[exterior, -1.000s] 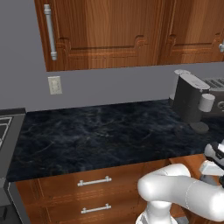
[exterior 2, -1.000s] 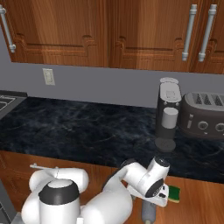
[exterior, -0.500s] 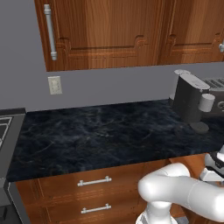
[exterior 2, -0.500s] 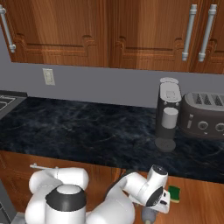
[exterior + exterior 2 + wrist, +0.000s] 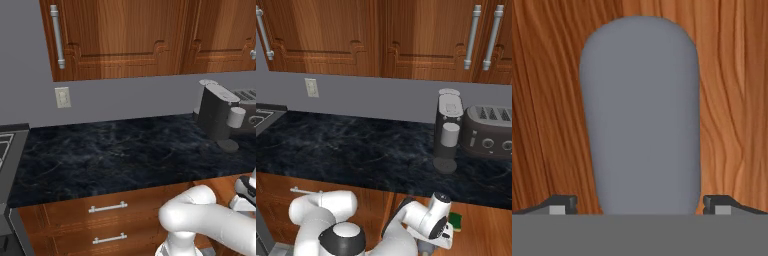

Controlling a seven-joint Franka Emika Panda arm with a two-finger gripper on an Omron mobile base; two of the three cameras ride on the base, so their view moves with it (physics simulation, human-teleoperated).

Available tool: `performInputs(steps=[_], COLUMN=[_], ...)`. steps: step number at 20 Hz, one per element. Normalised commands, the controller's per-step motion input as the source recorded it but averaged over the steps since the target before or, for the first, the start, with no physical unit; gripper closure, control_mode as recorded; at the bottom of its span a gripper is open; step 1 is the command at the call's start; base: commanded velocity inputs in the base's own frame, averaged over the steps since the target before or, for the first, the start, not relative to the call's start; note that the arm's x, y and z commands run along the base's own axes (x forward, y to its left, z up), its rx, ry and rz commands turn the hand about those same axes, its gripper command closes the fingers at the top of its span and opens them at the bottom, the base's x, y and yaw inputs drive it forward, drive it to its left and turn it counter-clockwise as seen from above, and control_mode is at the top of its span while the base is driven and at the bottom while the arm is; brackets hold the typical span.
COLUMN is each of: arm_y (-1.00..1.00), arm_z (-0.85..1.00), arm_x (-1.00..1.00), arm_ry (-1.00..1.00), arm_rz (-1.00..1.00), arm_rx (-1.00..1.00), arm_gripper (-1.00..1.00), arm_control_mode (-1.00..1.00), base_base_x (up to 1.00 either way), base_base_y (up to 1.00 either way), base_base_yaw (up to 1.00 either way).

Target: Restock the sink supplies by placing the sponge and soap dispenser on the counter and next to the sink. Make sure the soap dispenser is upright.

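Hand view shows one smooth grey soap dispenser (image 5: 640,115), round-topped, lying on brown wood between the gripper's (image 5: 640,205) two wide-spread fingertips, not clamped. Right base view shows one green sponge (image 5: 456,220) on a wood surface below the black counter (image 5: 356,150). Since a second ago the arm has dropped lower.

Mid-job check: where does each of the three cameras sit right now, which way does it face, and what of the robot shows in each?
Left base view: behind the arm's left, facing the counter and coffee machine; white arm lower right.
Right base view: behind its right, same counter, coffee machine, toaster; arm lower left, green sponge beside it.
Hand view: looks along the open gripper at a grey rounded object on wood; dark fingers at its sides.
Shared: base views share counter, coffee machine, wall outlet.
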Motion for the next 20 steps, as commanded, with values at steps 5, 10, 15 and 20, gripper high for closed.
performInputs(steps=[5,10,15,20], arm_y=[0.01,0.02,0.18,0.08], arm_z=[-0.03,-0.05,-0.18,-0.04], arm_x=[-0.5,-0.28,-0.01,0.0], arm_ry=[-0.04,0.0,0.0,0.0], arm_rz=[0.04,0.05,0.04,0.04], arm_rx=[0.0,0.0,0.0,0.0], arm_gripper=[-1.0,-1.0,-1.0,-1.0], arm_control_mode=[-1.0,-1.0,-1.0,-1.0], base_base_x=[0.0,0.0,0.0,0.0], base_base_y=[0.0,0.0,0.0,0.0], base_base_yaw=[0.0,0.0,0.0,0.0])
